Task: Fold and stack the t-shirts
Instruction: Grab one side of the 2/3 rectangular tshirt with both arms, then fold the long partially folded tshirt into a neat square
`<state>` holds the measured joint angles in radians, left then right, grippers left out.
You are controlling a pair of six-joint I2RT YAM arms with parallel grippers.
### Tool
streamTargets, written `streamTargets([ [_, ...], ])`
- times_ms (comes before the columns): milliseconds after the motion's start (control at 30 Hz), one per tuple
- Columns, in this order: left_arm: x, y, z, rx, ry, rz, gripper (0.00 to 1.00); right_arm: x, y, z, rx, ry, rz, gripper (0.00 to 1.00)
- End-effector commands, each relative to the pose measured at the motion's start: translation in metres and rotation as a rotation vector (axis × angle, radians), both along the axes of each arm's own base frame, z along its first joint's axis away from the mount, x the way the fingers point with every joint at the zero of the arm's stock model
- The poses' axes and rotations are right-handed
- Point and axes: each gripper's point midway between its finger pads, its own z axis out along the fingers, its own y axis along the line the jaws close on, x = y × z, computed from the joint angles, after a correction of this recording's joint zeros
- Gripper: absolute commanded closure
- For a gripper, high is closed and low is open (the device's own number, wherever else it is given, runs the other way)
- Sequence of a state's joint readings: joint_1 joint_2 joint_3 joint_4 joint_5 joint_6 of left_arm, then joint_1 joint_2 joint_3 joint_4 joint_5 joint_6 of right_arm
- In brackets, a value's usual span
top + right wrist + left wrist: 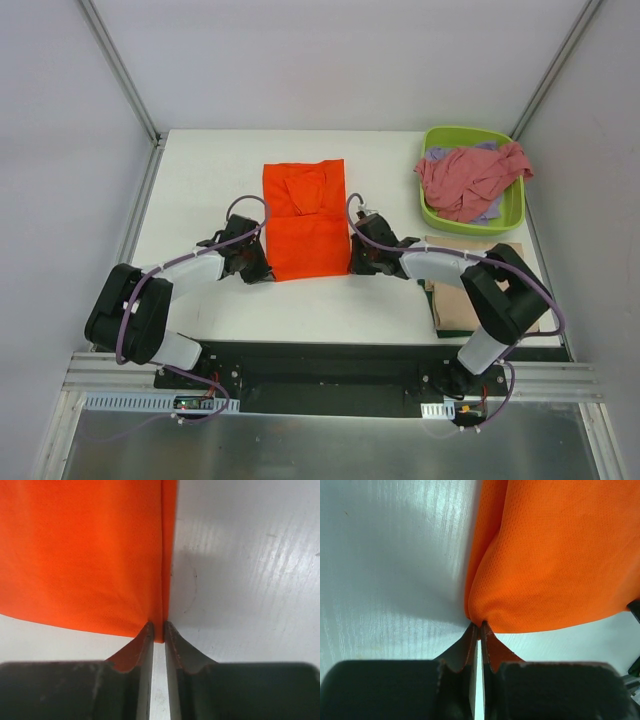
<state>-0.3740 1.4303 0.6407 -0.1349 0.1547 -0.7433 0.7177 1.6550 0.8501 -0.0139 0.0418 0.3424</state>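
Looking down from the top view, the orange t-shirt (305, 225) lay mid-table, already narrowed into a long strip with sleeves tucked in. The left gripper (263, 268) sat at its near left corner and the right gripper (353, 262) at its near right corner. A pink t-shirt (465, 180) was heaped in the lime tub (470, 228) at far right, and a folded tan t-shirt (455, 300) lay beside the right arm's base on the table (200, 180). In the left wrist view the jaws were pinched almost together on the very tip of the orange corner, with cloth bunched just ahead of them. In the right wrist view the jaws were likewise nearly closed on the folded edge, only a sliver of hem between them. Likely step: dragging the shirt by its near hem toward the arms. Both bites looked shallow, so a quick drag could pull a corner free. The layers on the right might also separate if only the top one was caught, and uneven travel would skew the shirt.
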Motion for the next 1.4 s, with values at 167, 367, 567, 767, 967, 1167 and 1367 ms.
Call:
streamTargets([
  [167, -0.022, 0.011, 0.014, 0.010, -0.050, -0.017, 1.00, -0.048, 0.012, 0.012, 0.081, 0.121, 0.101, 0.99],
  [367, -0.054, 0.011, 0.050, -0.095, -0.156, -0.048, 1.00, -0.111, 0.032, 0.058, 0.273, 0.248, 0.299, 0.99],
  [567, -0.074, 0.016, 0.105, -0.162, -0.304, -0.069, 1.00, -0.174, 0.040, 0.113, 0.368, 0.355, 0.539, 0.99],
  [767, -0.083, 0.027, 0.157, -0.174, -0.461, -0.056, 1.00, -0.212, 0.045, 0.163, 0.548, 0.426, 0.697, 0.99],
  [967, -0.081, 0.027, 0.192, -0.192, -0.537, -0.063, 1.00, -0.226, 0.044, 0.181, 0.619, 0.419, 0.742, 0.99],
  [1167, -0.062, 0.024, 0.201, -0.171, -0.546, -0.053, 1.00, -0.211, 0.041, 0.176, 0.593, 0.359, 0.671, 0.99],
  [1367, -0.036, 0.012, 0.205, -0.179, -0.558, -0.061, 1.00, -0.194, 0.032, 0.170, 0.589, 0.344, 0.584, 0.99],
])
